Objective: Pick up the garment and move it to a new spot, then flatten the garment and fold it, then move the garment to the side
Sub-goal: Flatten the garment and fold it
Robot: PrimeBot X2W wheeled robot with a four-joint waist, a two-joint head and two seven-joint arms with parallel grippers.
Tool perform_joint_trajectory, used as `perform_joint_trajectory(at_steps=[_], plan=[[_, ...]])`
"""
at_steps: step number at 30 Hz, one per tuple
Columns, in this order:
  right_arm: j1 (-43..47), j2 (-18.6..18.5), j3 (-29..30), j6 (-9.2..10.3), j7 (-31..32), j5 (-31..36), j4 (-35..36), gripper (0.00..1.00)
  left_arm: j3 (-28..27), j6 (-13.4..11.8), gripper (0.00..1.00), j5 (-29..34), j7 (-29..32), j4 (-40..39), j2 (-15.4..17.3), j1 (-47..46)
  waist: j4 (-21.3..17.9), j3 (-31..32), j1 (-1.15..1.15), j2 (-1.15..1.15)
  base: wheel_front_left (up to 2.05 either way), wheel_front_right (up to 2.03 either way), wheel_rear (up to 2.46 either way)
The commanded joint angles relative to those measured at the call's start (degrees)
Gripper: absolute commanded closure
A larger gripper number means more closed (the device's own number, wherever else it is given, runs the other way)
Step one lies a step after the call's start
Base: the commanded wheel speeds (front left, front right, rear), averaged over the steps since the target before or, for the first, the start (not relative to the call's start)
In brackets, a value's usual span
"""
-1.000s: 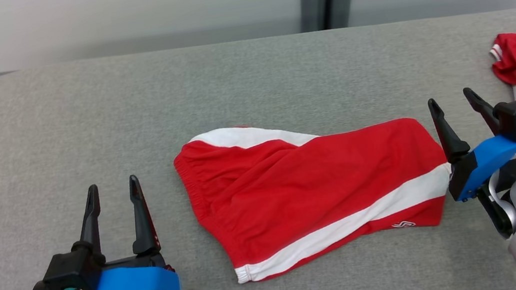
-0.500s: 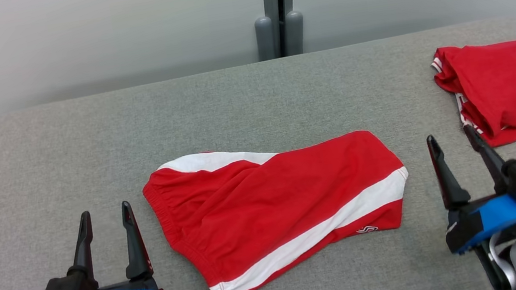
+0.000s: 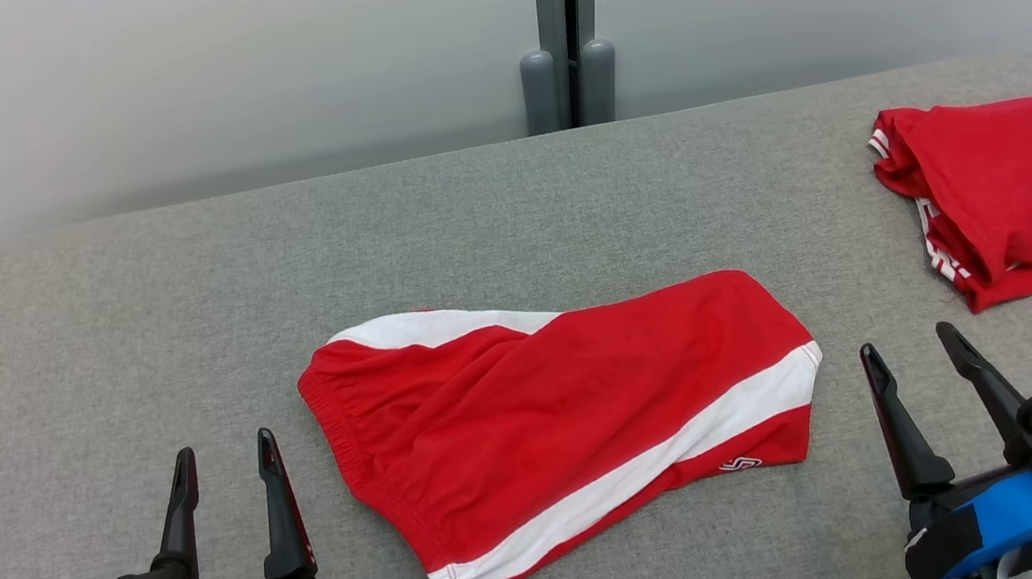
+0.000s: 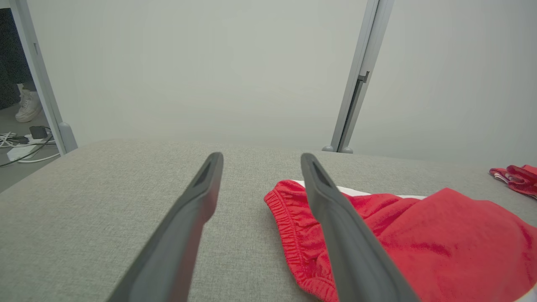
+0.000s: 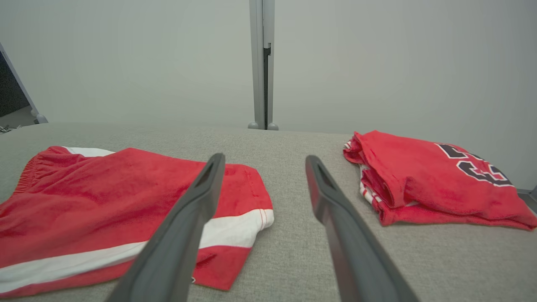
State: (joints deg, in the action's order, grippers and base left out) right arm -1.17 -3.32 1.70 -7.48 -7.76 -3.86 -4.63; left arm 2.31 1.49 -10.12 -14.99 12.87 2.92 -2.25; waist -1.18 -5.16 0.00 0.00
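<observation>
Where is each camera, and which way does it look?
Head view: on the robot's head, looking down at red shorts on the grey table; left gripper and right gripper show below.
Left wrist view: on the left wrist, looking along its fingers at the shorts' waistband.
Right wrist view: on the right wrist, looking past its fingers at shorts and folded jersey.
All three see the shorts.

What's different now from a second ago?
The head camera swung right, so the folded jersey shows more. The right gripper drew back from the red shorts. Both it and the left gripper stayed open, holding nothing; the shorts lie unchanged.
</observation>
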Motion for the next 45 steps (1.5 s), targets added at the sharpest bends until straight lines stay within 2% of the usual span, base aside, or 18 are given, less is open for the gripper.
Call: perform_joint_trajectory(at_steps=[1, 5, 10, 21, 31, 45], plan=[[0.9, 0.2, 0.2, -0.02, 0.4, 0.3, 0.5, 0.0, -0.2, -0.2, 0.0, 0.1, -0.3, 0.1, -0.1, 0.2, 0.1, 0.0, 0.0, 0.0, 0.0, 0.0, 0.0], [1.2, 0.3, 0.6, -0.03, 1.2, 0.3, 1.3, 0.0, 0.2, -0.1, 0.0, 0.6, -0.3, 0.4, -0.1, -0.2, 0.4, 0.0, 0.0, 0.0, 0.0, 0.0, 0.0], [0.3, 0.2, 1.9, -0.03, 2.3, 0.9, -0.6, 0.0, 3.6, 1.7, 0.0, 1.3, -0.3, 1.8, -0.1, -0.7, 1.0, -0.4, 0.0, 0.0, 0.0, 0.0, 0.0], [-6.2, -2.9, 3.7, -0.02, 0.8, 1.1, -11.6, 0.0, 14.5, 5.1, 0.0, 2.8, 1.7, 6.8, 0.1, 0.6, 2.7, -3.1, 0.0, 0.0, 0.0, 0.0, 0.0], [-13.9, -3.8, 1.8, -0.03, -1.2, 1.3, -23.2, 0.0, 19.8, 5.8, 0.0, 1.3, 2.5, 9.0, 1.6, 1.9, 3.4, -5.3, 0.0, 0.0, 0.0, 0.0, 0.0], [-20.7, -4.5, -1.4, -0.02, -4.5, -0.4, -36.6, 0.0, 23.9, 6.0, 0.0, 0.0, 2.5, 9.4, 1.3, -1.2, 4.7, -7.3, 0.0, 0.0, 0.0, 0.0, 0.0]])
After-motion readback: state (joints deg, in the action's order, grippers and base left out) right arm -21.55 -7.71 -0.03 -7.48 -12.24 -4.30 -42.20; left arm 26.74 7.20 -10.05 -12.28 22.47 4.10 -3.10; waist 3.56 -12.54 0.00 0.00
